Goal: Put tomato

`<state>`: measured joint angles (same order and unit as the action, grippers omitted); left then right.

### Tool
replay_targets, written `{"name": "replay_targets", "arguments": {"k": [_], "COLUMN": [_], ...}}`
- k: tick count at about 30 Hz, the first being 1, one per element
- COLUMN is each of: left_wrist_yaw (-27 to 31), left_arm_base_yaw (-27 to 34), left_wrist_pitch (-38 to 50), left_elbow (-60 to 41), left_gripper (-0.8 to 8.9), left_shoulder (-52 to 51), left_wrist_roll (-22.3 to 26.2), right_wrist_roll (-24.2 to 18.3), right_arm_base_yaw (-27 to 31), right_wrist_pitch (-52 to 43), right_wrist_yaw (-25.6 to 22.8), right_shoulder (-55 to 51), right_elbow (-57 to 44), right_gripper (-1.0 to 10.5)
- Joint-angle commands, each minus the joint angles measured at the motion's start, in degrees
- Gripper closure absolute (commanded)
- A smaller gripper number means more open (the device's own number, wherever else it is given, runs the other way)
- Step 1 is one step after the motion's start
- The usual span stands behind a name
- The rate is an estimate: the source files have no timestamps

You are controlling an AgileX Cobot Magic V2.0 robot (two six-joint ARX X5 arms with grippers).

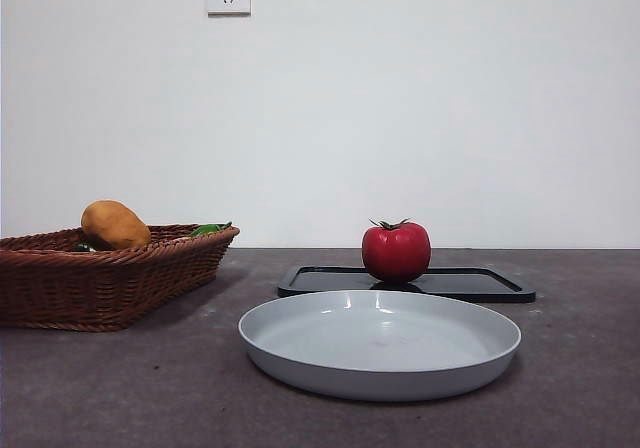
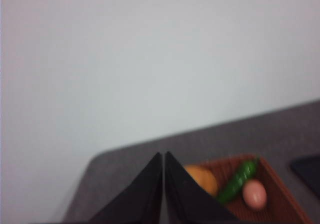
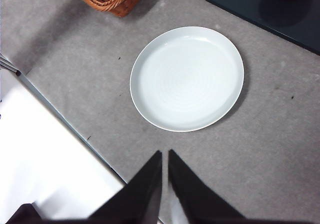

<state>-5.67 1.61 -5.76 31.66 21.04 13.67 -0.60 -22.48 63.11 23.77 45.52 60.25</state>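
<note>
In the front view, a brown wicker basket (image 1: 100, 283) is at the lower left of the frame, with an orange-tan oval item (image 1: 115, 225) and something green (image 1: 208, 229) in it. A grey plate (image 1: 380, 343) lies at the lower centre. Just behind it, slightly right, the tomato (image 1: 396, 251) stands upright on a black tray (image 1: 480, 283). The left gripper (image 2: 163, 156) has its jaws pressed together and holds nothing. The right gripper (image 3: 165, 154) is also closed and empty, above the table near the plate.
</note>
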Motion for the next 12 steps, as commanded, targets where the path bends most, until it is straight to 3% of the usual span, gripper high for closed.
{"name": "replay_targets", "arguments": {"k": [1, 12], "left_wrist_yaw": [0.4, 0.4], "left_arm_base_yaw": [0.0, 0.0], "left_wrist_pitch": [1.0, 0.4], "left_elbow": [-4.4, -22.1], "left_gripper": [8.06, 8.06], "left_shoulder": [-3.1, -16.7], "left_wrist_roll": [-0.1, -3.6], "right_wrist_roll": [0.4, 0.4], "right_arm_base_yaw": [-0.3, -0.3], "right_wrist_pitch": [-0.5, -0.5], "right_wrist_yaw": [0.0, 0.0], "right_shoulder": [0.4, 0.4], "right_elbow": [0.5, 0.5], "right_gripper": [9.4, 9.4]}}
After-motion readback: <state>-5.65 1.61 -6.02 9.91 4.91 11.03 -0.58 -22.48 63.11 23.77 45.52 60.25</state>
